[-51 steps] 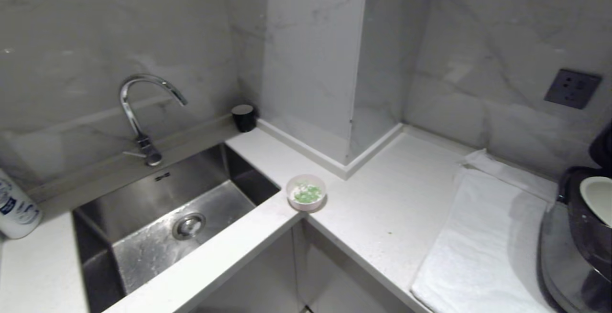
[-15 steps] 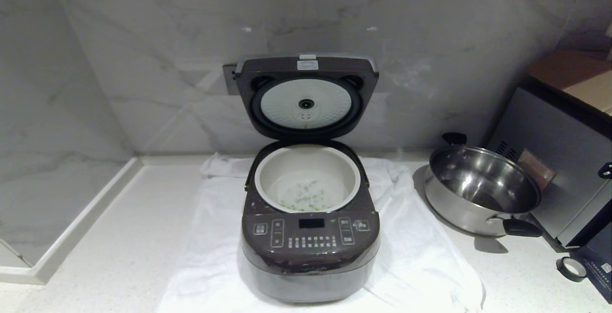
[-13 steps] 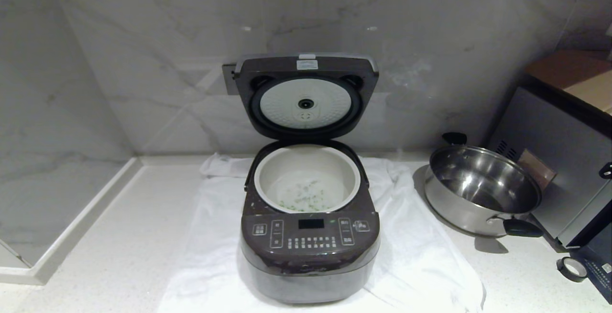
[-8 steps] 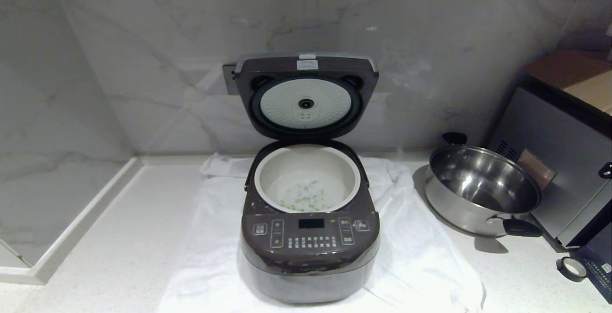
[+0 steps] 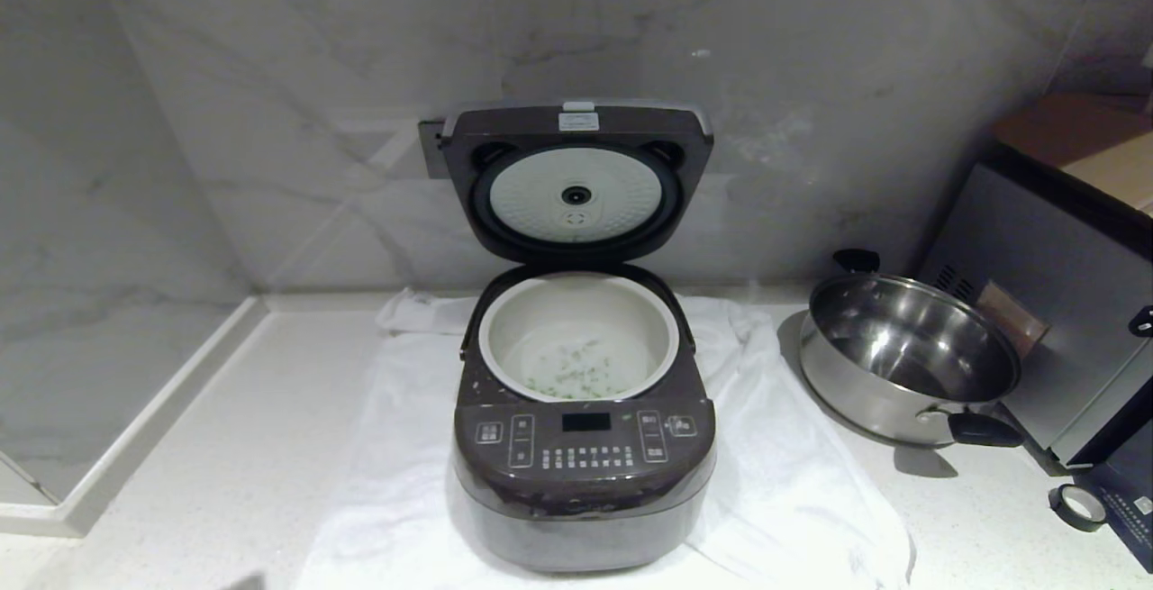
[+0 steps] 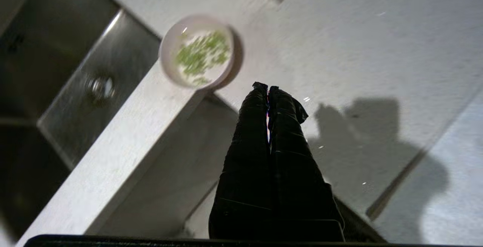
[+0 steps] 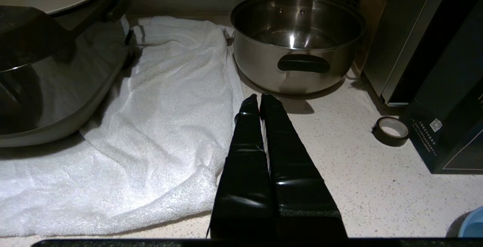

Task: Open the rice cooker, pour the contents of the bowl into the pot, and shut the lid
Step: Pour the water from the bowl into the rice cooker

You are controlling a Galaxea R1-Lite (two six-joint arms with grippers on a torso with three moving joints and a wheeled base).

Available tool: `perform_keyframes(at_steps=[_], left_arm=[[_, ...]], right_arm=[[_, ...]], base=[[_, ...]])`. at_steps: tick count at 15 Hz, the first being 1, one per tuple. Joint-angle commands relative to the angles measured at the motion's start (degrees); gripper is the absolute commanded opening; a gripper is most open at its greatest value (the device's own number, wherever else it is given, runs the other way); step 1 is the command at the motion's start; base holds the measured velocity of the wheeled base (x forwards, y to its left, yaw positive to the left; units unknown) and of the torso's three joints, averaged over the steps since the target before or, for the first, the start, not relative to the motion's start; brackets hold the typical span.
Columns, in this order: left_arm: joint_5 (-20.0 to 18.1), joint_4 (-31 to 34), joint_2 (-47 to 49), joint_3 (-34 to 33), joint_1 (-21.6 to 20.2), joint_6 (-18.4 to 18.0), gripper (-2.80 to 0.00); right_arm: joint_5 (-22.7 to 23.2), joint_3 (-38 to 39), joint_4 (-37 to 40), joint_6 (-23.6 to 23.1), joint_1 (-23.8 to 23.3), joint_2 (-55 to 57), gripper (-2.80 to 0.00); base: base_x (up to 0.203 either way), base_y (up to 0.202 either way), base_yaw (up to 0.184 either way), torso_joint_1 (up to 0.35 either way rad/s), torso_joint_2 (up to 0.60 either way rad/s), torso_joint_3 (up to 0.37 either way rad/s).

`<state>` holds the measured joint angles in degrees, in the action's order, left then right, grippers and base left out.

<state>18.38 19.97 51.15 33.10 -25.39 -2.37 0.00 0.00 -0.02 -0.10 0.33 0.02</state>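
- Left gripper [image 6: 268, 88], fingers pressed together and empty, hangs near the bowl [image 6: 196, 52] at the counter [image 6: 339, 32] corner.
- Right gripper [image 7: 259, 100], fingers closed, idles beside the steel pan [image 7: 298, 39].
- Rice cooker [image 5: 584, 446] unchanged: lid [image 5: 576, 180] up, some green pieces [image 5: 576, 374] in the pot [image 5: 578, 338]; pouring remains.

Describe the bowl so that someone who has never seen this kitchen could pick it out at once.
Find the steel sink sunk into the pale countertop. The bowl stands on the counter right at the sink's corner, near the counter's front edge. It is small, round and pale pink with a white inside, and it holds loose green pieces; nothing else stands near it there.
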Motion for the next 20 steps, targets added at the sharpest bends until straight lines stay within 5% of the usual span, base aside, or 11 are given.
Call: perform_keyframes(at_steps=[1,3,5,7,13,20], left_arm=[[-7.78,3.05,11.38,5.32,-17.29,-7.11,-2.80],[-16.26,4.94,19.32,7.72,-28.52,-15.32,-2.80],[-23.23,5.95,26.37,8.82,-34.30,-22.93,-2.80],[-27.12,6.24,31.93,10.07,-38.39,-26.45,-2.80],[-28.58,6.35,45.94,19.54,-50.98,-32.59,-2.80],[-28.41,6.31,55.58,26.38,-58.41,-33.57,-2.80]], right_arm=[[0.00,0.09,0.02,0.01,0.02,-0.02,-2.80],[0.00,0.09,0.02,0.01,0.02,-0.02,-2.80],[0.00,0.09,0.02,0.01,0.02,-0.02,-2.80],[0.00,0.09,0.02,0.01,0.02,-0.02,-2.80],[0.00,0.09,0.02,0.01,0.02,-0.02,-2.80],[0.00,0.09,0.02,0.01,0.02,-0.02,-2.80]], base=[[0.000,0.000,0.000,0.000,0.00,0.000],[0.000,0.000,0.000,0.000,0.00,0.000],[0.000,0.000,0.000,0.000,0.00,0.000],[0.000,0.000,0.000,0.000,0.00,0.000],[0.000,0.000,0.000,0.000,0.00,0.000],[0.000,0.000,0.000,0.000,0.00,0.000]])
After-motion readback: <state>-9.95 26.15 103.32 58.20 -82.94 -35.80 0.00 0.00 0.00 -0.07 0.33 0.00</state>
